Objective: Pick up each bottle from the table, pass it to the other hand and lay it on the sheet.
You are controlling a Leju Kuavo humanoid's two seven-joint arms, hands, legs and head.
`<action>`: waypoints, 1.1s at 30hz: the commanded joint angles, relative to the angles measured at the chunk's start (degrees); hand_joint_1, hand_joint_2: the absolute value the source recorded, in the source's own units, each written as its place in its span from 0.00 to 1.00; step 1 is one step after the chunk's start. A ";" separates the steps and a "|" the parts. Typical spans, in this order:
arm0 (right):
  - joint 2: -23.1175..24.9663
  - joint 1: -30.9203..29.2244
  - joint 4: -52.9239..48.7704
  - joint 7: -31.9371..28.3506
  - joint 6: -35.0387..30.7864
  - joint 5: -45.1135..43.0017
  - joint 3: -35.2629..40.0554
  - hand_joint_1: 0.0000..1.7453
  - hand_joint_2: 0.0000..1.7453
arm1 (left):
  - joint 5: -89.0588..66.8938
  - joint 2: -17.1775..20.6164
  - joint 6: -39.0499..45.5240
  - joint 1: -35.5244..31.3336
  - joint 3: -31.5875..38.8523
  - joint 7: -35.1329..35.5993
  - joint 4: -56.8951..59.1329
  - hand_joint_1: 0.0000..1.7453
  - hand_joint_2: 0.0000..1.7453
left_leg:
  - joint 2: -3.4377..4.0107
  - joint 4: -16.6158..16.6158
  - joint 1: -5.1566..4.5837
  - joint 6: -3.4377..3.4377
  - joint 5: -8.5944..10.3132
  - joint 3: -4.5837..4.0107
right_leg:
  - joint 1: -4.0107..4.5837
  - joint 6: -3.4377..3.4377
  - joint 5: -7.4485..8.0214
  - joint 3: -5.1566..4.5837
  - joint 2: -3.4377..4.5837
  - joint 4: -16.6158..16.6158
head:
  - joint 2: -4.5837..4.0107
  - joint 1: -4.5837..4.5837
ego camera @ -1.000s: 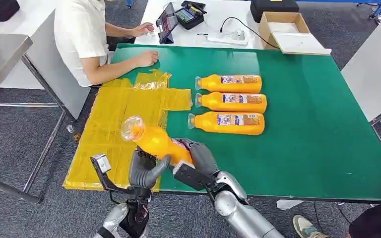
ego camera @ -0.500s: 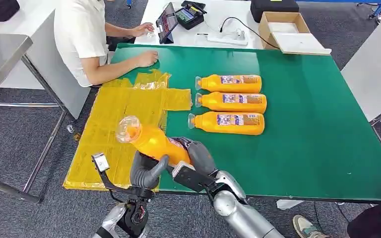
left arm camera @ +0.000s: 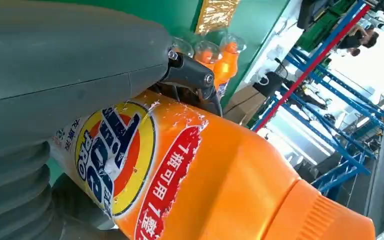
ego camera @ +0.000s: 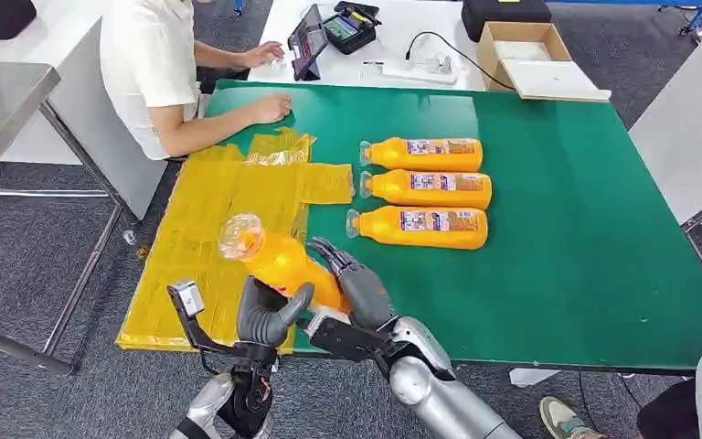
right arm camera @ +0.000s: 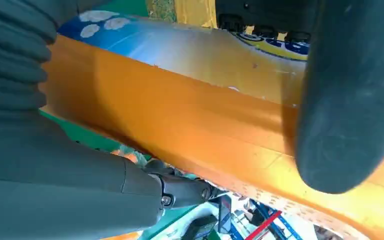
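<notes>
An orange bottle (ego camera: 279,261) (left arm camera: 205,180) (right arm camera: 180,110) is up in the air over the table's near edge, its clear cap tilted toward the yellow sheet (ego camera: 210,210). My left hand (ego camera: 270,315) (left arm camera: 70,65) grips its lower body from below, thumb wrapped over the label. My right hand (ego camera: 352,283) (right arm camera: 55,185) is beside the bottle on the right with its fingers lifted and spread off it; its thumb stays close under the bottle. Three more orange bottles (ego camera: 425,188) lie side by side on the green table (ego camera: 558,229).
A person (ego camera: 155,73) in a white shirt sits at the far left corner with a hand on the table near the sheet's far end. A tablet (ego camera: 309,41), cables and a cardboard box (ego camera: 530,55) lie on the white table behind.
My right hand's fingers have come off the bottle and spread upward. The bottle has shifted slightly left toward the sheet and now stays in my left hand.
</notes>
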 commanded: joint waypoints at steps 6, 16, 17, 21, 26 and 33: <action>-2.81 2.63 -5.90 -0.51 -7.07 5.01 1.51 0.00 0.00 | -2.54 3.27 5.24 -3.44 9.30 0.89 5.87 1.00 1.00 | 0.06 -0.11 -0.02 0.06 0.03 0.14 | 0.01 -0.10 0.02 0.12 -0.05 -0.08 | 0.00 0.00; -3.16 10.19 -17.60 -1.53 -13.98 11.05 -2.32 0.00 0.00 | -41.27 6.03 26.79 -6.92 22.32 0.38 4.30 1.00 1.00 | 0.05 -0.02 0.03 0.05 0.02 0.01 | 0.04 -0.08 0.01 -0.02 -0.04 0.01 | 0.00 0.00; -3.27 10.65 -18.52 -1.56 -13.98 11.16 -2.84 0.00 0.00 | -42.02 5.86 25.87 -7.19 23.80 0.53 4.20 1.00 1.00 | 0.04 -0.04 0.01 0.09 0.03 0.08 | 0.03 -0.14 -0.01 0.05 -0.10 0.02 | 0.00 0.00; -3.00 12.42 -21.91 -3.23 -15.82 10.91 -5.44 0.00 0.00 | -54.60 7.44 29.01 -9.77 27.00 3.97 6.34 1.00 1.00 | 0.03 -0.02 0.02 0.06 0.05 0.02 | 0.04 -0.11 0.01 0.00 -0.10 0.02 | 0.00 0.00; -2.42 13.69 -23.08 -5.13 -16.11 8.86 -7.49 0.00 0.00 | -68.10 10.14 27.16 -13.67 25.56 11.86 12.79 1.00 1.00 | 0.03 -0.07 0.01 0.04 0.08 0.11 | 0.03 -0.13 0.01 0.09 -0.11 -0.02 | 0.00 0.00; -2.43 14.23 -23.76 -5.94 -15.22 8.31 -7.97 0.00 0.00 | -72.50 10.84 25.57 -16.44 25.23 13.76 17.39 1.00 1.00 | 0.07 -0.04 0.00 0.04 0.08 0.10 | 0.02 -0.11 0.01 0.05 -0.09 0.04 | 0.00 0.02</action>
